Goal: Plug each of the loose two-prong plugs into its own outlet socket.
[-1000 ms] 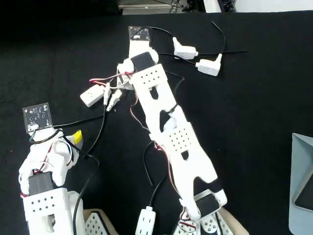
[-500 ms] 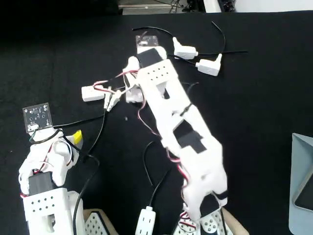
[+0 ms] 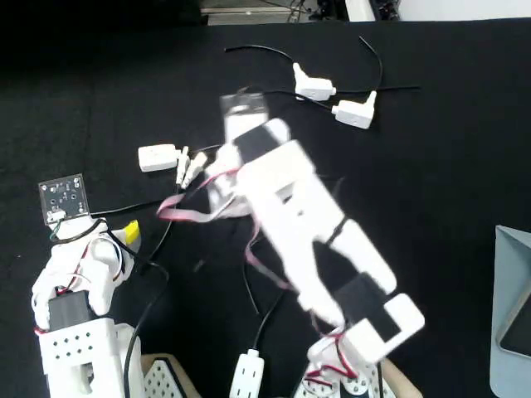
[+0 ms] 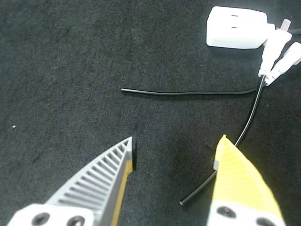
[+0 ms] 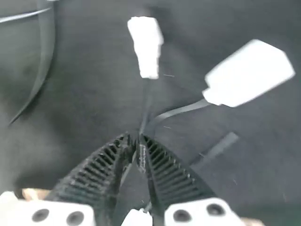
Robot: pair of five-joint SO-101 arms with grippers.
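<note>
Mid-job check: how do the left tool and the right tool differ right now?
The left tool stands open and holds nothing; the right tool is shut on a thin black cable. The left tool is yellow and grey, the right tool black. Both taper to pointed tips.

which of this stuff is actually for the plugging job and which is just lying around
Job: socket block, two plugs beside it, two white corded pieces farther back, right pincer shut on a cord.
Lying about: grey tray, dark flat thing in it, probably a phone.
</note>
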